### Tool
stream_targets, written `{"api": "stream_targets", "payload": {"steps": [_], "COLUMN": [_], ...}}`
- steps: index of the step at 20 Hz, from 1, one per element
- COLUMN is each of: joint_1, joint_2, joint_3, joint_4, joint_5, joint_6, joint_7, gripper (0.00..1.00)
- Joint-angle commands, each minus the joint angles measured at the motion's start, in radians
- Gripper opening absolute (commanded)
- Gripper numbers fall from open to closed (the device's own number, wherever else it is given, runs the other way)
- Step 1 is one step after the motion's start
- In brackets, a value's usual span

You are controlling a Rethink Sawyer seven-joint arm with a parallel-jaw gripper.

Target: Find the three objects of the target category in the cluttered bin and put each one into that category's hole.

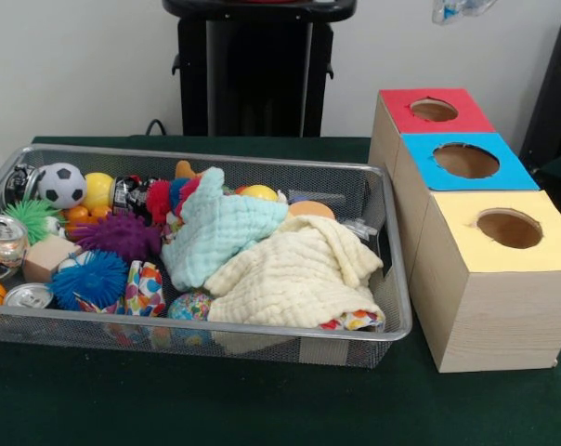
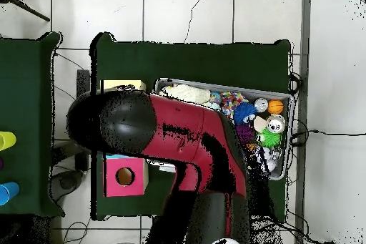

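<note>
Three boxes point(image 1: 485, 223) just beside bin point(image 1: 397, 321) rim.

A silver mesh basket point(image 1: 392, 279) sits on a dark green desk point(image 1: 262, 409). In it lie a pale mint cloth point(image 1: 220, 232), a cream cloth point(image 1: 294, 274), a purple spiky ball point(image 1: 121, 235), a blue spiky ball point(image 1: 90, 279) and a black-and-white soccer ball point(image 1: 61, 184). The boxes' tops are red point(image 1: 434, 111), blue point(image 1: 466, 161) and yellow point(image 1: 508, 229).
</note>
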Motion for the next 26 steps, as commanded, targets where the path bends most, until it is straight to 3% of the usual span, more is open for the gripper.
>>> {"api": "stream_targets", "payload": {"steps": [1,5,10,17,26], "joint_1": [0.000,0.010,0.044,0.088,0.207], "joint_2": [0.082,0.113,0.126,0.140,0.178], "joint_3": [0.001,-0.005,-0.046,-0.068,-0.168], "joint_4": [-0.005,0.012,-0.011,0.049,0.078], "joint_5": [0.055,0.079,0.074,0.104,0.132], "joint_6": [-0.035,-0.110,-0.089,-0.158,-0.165], "joint_7": [0.288,0.287,0.314,0.311,0.431], "gripper": [0.00,0.00,0.00,0.00,0.00]}}
